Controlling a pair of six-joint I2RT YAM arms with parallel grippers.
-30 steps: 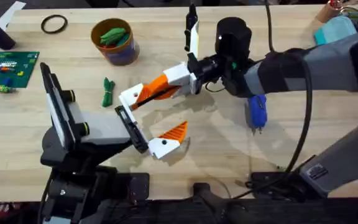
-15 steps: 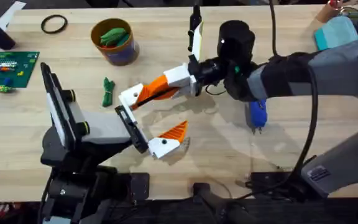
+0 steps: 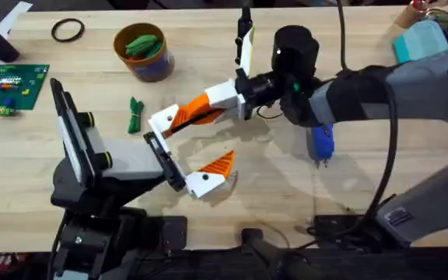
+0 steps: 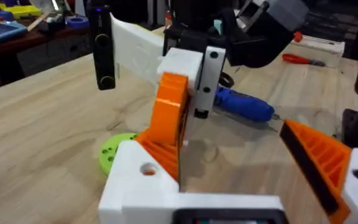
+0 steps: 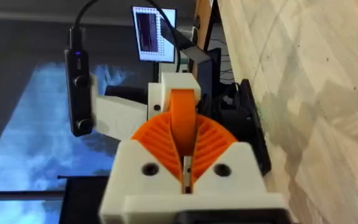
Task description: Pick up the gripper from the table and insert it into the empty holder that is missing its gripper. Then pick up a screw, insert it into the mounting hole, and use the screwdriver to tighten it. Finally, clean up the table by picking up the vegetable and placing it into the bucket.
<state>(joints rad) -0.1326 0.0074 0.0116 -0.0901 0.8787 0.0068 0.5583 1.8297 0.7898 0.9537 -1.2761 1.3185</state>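
Note:
My right gripper (image 3: 225, 99) is shut on the loose white-and-orange gripper piece (image 3: 183, 115), clamping its orange rib (image 5: 182, 121). The piece's white base sits at the end of the black holder rail (image 3: 164, 158) on my left arm. My left gripper (image 3: 212, 138) stands open, its other finger (image 3: 208, 176) far along the rail. The blue screwdriver (image 3: 321, 140) lies on the table (image 3: 286, 187) partly under the right arm. The dark-green vegetable (image 3: 134, 114) lies left of the piece. The bucket (image 3: 148, 65) stands farther back, holding green items. The screw is out of view.
A green board (image 3: 10, 84) lies at the left edge and a black ring (image 3: 67, 29) at the far left corner. Teal clutter (image 3: 425, 37) sits at the far right. A lime-green disc (image 4: 112, 151) lies under the held piece.
The right arm shifted slightly a second ago and has been still since. The held piece and the left arm have stayed put.

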